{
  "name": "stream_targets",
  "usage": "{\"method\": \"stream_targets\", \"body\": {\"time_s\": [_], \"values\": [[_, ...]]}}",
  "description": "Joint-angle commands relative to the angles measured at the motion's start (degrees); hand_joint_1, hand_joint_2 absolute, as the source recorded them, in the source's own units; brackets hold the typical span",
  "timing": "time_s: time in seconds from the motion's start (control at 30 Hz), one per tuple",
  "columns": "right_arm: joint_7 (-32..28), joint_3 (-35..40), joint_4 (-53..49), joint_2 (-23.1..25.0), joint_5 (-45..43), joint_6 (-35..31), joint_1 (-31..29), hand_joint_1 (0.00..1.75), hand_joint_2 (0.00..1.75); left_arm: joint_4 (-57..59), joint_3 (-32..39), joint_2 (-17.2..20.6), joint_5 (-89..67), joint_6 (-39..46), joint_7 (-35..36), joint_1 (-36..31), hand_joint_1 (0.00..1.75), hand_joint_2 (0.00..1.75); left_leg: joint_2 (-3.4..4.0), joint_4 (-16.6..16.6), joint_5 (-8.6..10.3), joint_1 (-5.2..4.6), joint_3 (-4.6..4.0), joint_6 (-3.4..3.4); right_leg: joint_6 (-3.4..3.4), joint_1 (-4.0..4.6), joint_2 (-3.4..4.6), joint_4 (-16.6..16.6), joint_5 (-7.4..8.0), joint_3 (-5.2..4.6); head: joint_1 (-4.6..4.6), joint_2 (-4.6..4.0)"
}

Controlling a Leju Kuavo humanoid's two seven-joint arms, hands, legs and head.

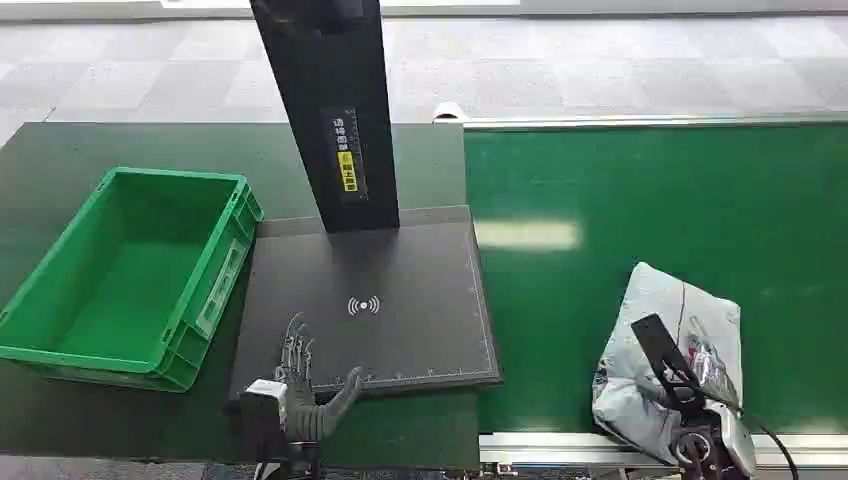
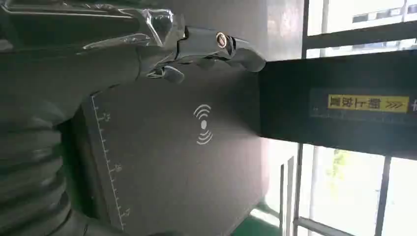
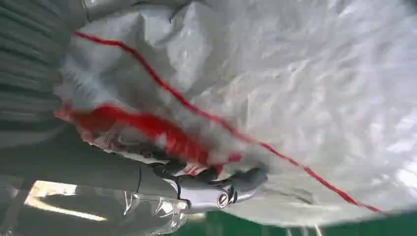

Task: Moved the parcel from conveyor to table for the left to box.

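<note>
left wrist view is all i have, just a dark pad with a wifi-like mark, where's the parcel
Observer: The grey parcel lies on the green belt, to the right of the pad.
Operator: is the right hand on it
Observer: Yes, the right hand is pressed against its wrinkled plastic, fingers curled at the edge.
Operator: and the box
Observer: The green box sits empty left of the pad; the left hand hovers open at the pad's near edge.

Even overhead light, glare streak on the conveyor belt (image 1: 527, 235).
</note>
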Motion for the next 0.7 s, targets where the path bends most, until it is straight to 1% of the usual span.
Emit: {"method": "stream_targets", "body": {"time_s": [0.03, 0.2, 0.23, 0.27, 0.3, 0.33, 0.37, 0.4, 0.43, 0.47, 0.5, 0.53, 0.57, 0.6, 0.63, 0.67, 0.7], "values": [[0.53, -5.25, 21.43, -0.99, 0.46, -0.48, -5.0, 1.75, 1.75, 1.5, 0.34, -0.66, -0.25, -0.23, 1.92, -1.23, 0.0, 1.75, -0.04, -0.11, 0.05, 0.07, 0.06, 0.0, -0.11, 0.09, -0.17, -0.14, 0.04, 0.1, -0.02, 0.0], [1.21, -5.12, 20.79, -0.86, 0.68, -0.06, -5.18, 1.75, 1.75, 1.09, 1.18, -0.87, -0.61, -0.39, 2.28, -0.85, 0.0, 1.75, -0.05, -0.07, 0.07, 0.2, 0.22, 0.05, -0.08, 0.23, -0.19, -0.17, 0.04, 0.27, -0.02, 0.0], [1.74, -5.0, 20.9, -0.58, 1.04, 0.05, -5.54, 1.75, 1.75, 0.52, 1.8, -0.89, -0.64, -0.36, 2.45, -0.62, 0.0, 1.75, -0.08, -0.11, 0.16, 0.19, 0.14, 0.08, -0.08, 0.23, -0.27, -0.23, 0.12, 0.24, 0.0, 0.0], [2.04, -4.77, 20.95, -0.47, 1.31, 0.07, -6.06, 1.75, 1.75, 0.15, 2.15, -0.79, -0.77, -0.47, 2.66, -0.58, 0.0, 1.75, -0.02, -0.06, 0.07, 0.2, 0.27, 0.08, -0.08, 0.24, -0.17, -0.17, 0.08, 0.29, 0.0, 0.0], [2.61, -4.47, 21.72, -0.46, 1.76, 0.33, -6.96, 1.75, 1.75, -1.09, 2.85, -0.71, -1.4, -0.82, 3.5, -0.1, 0.0, 1.75, -0.02, -0.08, 0.12, 0.21, 0.19, 0.12, -0.09, 0.25, -0.2, -0.22, 0.15, 0.24, 0.02, 0.0], [2.65, -4.43, 21.7, -0.41, 1.83, 0.37, -7.3, 1.75, 1.75, -1.28, 3.01, -0.63, -1.53, -0.86, 3.61, -0.11, 0.0, 1.75, 0.07, -0.03, 0.02, 0.2, 0.37, 0.11, -0.08, 0.24, -0.07, -0.15, 0.08, 0.39, 0.0, 0.0], [2.74, -4.42, 21.88, -0.42, 1.95, 0.45, -7.51, 1.75, 1.75, -1.62, 3.19, -0.63, -1.73, -1.0, 3.87, 0.08, 0.0, 1.75, 0.03, -0.09, 0.1, 0.2, 0.31, 0.14, -0.1, 0.24, -0.16, -0.23, 0.15, 0.39, 0.02, 0.0], [2.2, -4.49, 21.86, -0.34, 2.07, 0.06, -7.71, 1.75, 1.75, -1.98, 3.59, -0.72, -2.19, -1.14, 4.22, 0.38, 0.0, 1.75, 0.09, -0.03, -0.03, 0.2, 0.54, 0.13, -0.08, 0.23, -0.05, -0.18, 0.05, 0.62, 0.0, 0.0], [1.25, -4.66, 20.78, -0.02, 2.02, -0.54, -7.45, 1.75, 1.75, -2.14, 3.94, -0.91, -2.5, -1.13, 4.26, 0.81, 0.0, 1.75, 0.09, -0.06, 0.06, 0.2, 0.4, 0.14, -0.1, 0.24, -0.09, -0.23, 0.14, 0.52, 0.0, 0.0], [0.69, -4.76, 19.81, 0.27, 1.97, -0.89, -7.25, 1.75, 1.75, -2.23, 4.11, -1.02, -2.67, -1.03, 4.24, 1.09, 0.0, 1.75, 0.08, -0.03, -0.02, 0.2, 0.57, 0.13, -0.07, 0.23, -0.05, -0.2, 0.06, 0.68, 0.0, 0.0], [-1.05, -4.84, 15.44, 1.25, 1.49, -1.66, -6.22, 1.75, 1.75, -2.7, 4.35, -1.12, -2.74, -0.59, 4.28, 1.86, 0.0, 1.75, 0.07, -0.08, 0.05, 0.2, 0.5, 0.14, -0.09, 0.23, -0.1, -0.24, 0.12, 0.61, 0.0, 0.0], [-0.91, -4.68, 14.07, 1.55, 1.48, -1.48, -5.9, 1.75, 1.75, -2.81, 4.35, -1.08, -2.81, -0.48, 4.22, 2.08, 0.0, 1.75, 0.1, -0.02, -0.05, 0.18, 0.68, 0.12, -0.07, 0.21, -0.02, -0.18, 0.03, 0.76, 0.0, 0.0], [-0.29, -4.57, 12.82, 1.77, 1.48, -1.24, -5.54, 1.75, 1.75, -2.96, 4.34, -1.04, -2.88, -0.42, 4.16, 2.25, 0.0, 1.75, 0.13, -0.05, 0.01, 0.18, 0.57, 0.13, -0.09, 0.21, -0.03, -0.2, 0.1, 0.64, 0.0, 0.0], [-0.98, -4.38, 9.19, 2.41, 1.39, -1.75, -4.48, 1.75, 1.75, -3.23, 4.51, -1.1, -2.93, -0.1, 4.18, 2.51, 0.0, 1.75, 0.15, -0.04, -0.04, 0.17, 0.63, 0.13, -0.07, 0.2, 0.01, -0.17, 0.06, 0.77, 0.02, 0.0], [-3.31, -3.99, 2.44, 3.55, 1.0, -3.34, -2.7, 1.75, 1.75, -3.72, 4.99, -1.2, -2.83, 0.51, 3.93, 3.02, 0.0, 1.75, 0.12, -0.07, 0.03, 0.17, 0.5, 0.13, -0.09, 0.2, -0.05, -0.2, 0.11, 0.66, 0.0, 0.0], [-4.43, -3.01, -5.28, 4.66, 1.11, -4.12, -0.66, 1.75, 1.75, -4.38, 5.66, -1.42, -2.58, 1.28, 3.48, 3.53, 0.0, 1.75, 0.17, -0.04, -0.03, 0.16, 0.57, 0.12, -0.09, 0.19, 0.02, -0.15, 0.07, 0.67, 0.0, 0.0], [-5.72, -1.2, -16.42, 6.11, 0.92, -4.96, 2.03, 1.75, 1.75, -5.14, 6.62, -1.7, -1.97, 2.45, 2.81, 4.13, 0.0, 1.75, 0.16, 0.0, -0.08, 0.15, 0.64, 0.11, -0.07, 0.18, 0.04, -0.1, 0.01, 0.72, 0.0, 0.0]]}}
